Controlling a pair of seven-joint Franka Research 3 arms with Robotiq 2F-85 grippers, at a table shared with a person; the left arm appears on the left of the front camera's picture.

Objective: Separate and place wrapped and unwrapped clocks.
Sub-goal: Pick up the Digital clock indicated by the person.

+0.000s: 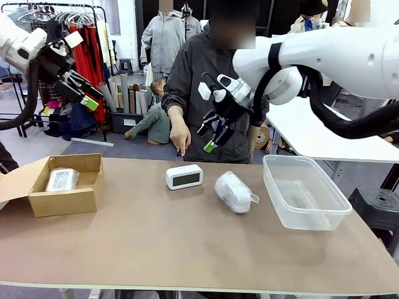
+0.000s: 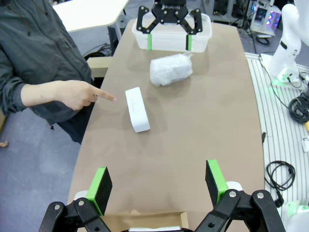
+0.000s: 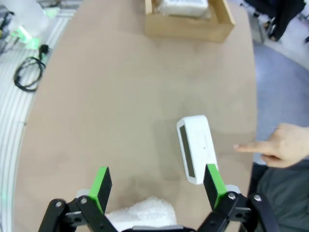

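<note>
Bare white clock [image 1: 184, 177] sits mid-frame, wrapped clock [image 1: 234, 192] just to its right; 2nd wrapped clock [image 1: 62, 179] lies in cardboard box [image 1: 65, 203] at left. Person's hand [image 1: 181, 138] points down behind bare clock. Right gripper [image 1: 211, 138] hangs above ctr, left gripper [image 1: 87, 94] upper left, both spread wide, empty.

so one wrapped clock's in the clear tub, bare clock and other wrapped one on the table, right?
No. That wrapped clock sits in the cardboard box, not the tub; the front view shows it. The bare clock and the other wrapped clock are on the table.
</note>
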